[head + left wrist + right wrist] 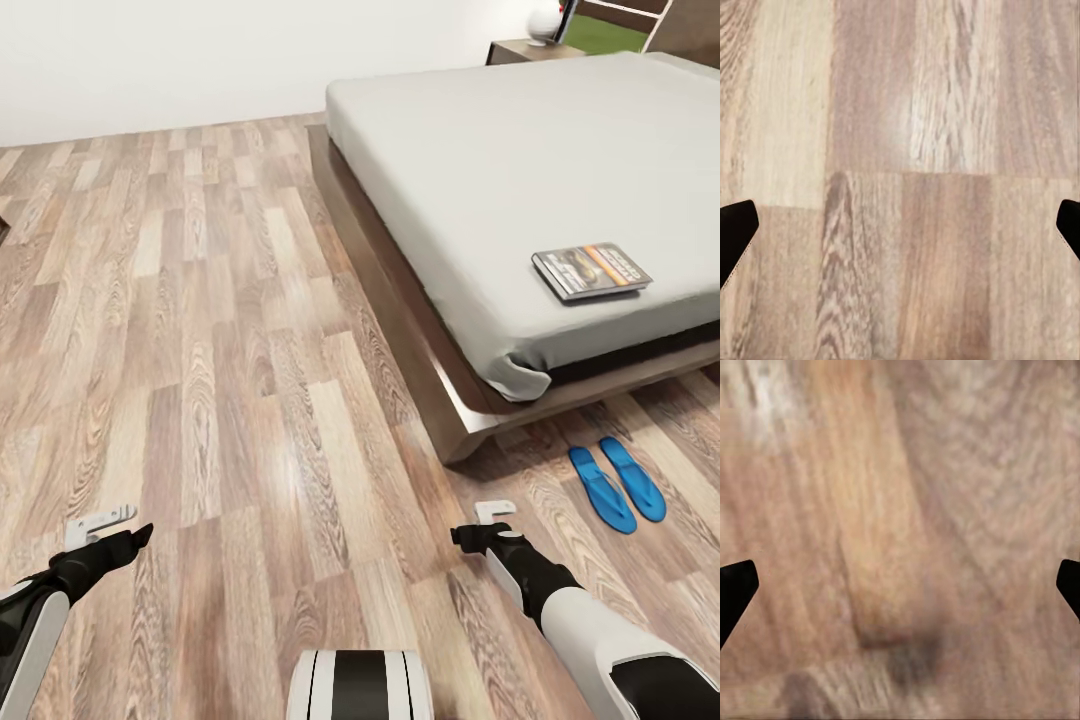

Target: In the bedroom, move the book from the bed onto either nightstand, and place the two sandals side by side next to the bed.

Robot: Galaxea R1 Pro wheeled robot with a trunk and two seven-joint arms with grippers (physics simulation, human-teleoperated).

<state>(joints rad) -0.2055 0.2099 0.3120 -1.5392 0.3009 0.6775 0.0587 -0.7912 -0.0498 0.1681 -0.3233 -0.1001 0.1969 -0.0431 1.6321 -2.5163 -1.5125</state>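
Book lies nr bed foot edge; sandals paired on floor beside it. L gripper & R gripper both spread wide, empty.

- The left arm reaches forward at the lower left of the head view, white forearm leading to a black wrist.
- The left gripper is held low, its fingertips spread wide with nothing between them.
- The right arm angles in from the lower right.
- The right gripper is likewise spread and empty, its fingertips wide apart.
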